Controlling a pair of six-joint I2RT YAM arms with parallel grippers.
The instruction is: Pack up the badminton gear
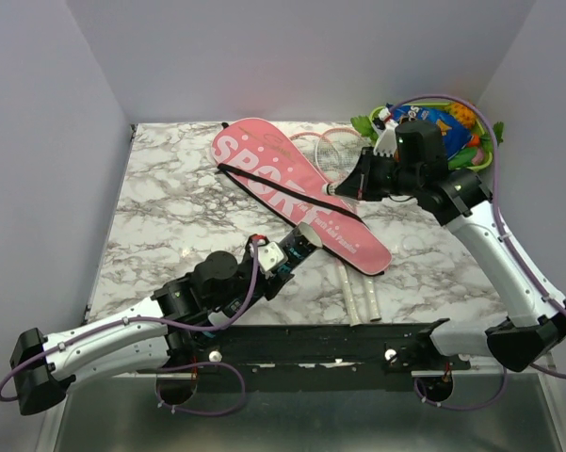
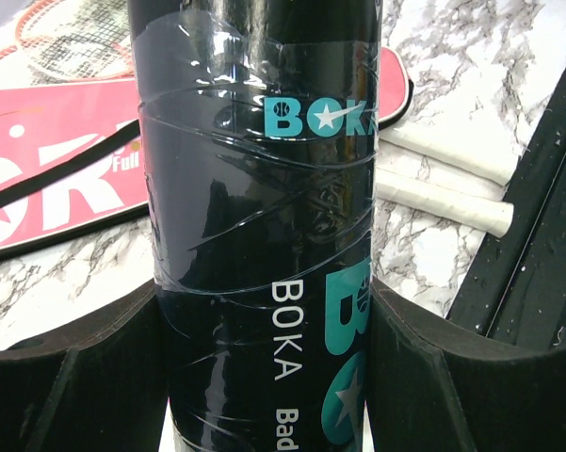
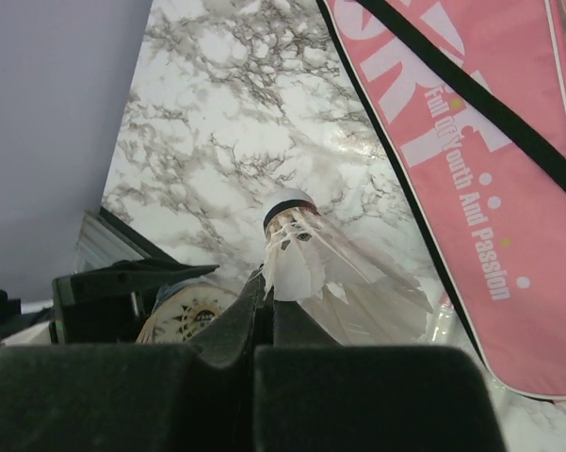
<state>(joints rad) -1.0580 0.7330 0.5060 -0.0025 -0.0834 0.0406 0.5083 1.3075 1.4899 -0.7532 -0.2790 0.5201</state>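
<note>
One pink bag [image 1: 297, 193] is lying slantwise on the marble bench [image 1: 169, 207], with two rackets [image 1: 334, 151] showing from under it. The left pincer [image 1: 284, 254] is gripping one dark tube [image 2: 264, 235] near the bag's near end. The right pincer [image 3: 262, 315] is pinching one white shuttlecock [image 3: 306, 259] beside the bag. One green tray [image 1: 493, 141] is sitting behind.

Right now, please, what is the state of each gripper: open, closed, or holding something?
Left gripper: closed on the dark tube.
Right gripper: closed on a white shuttlecock, fingers pinching its feathers.
</note>
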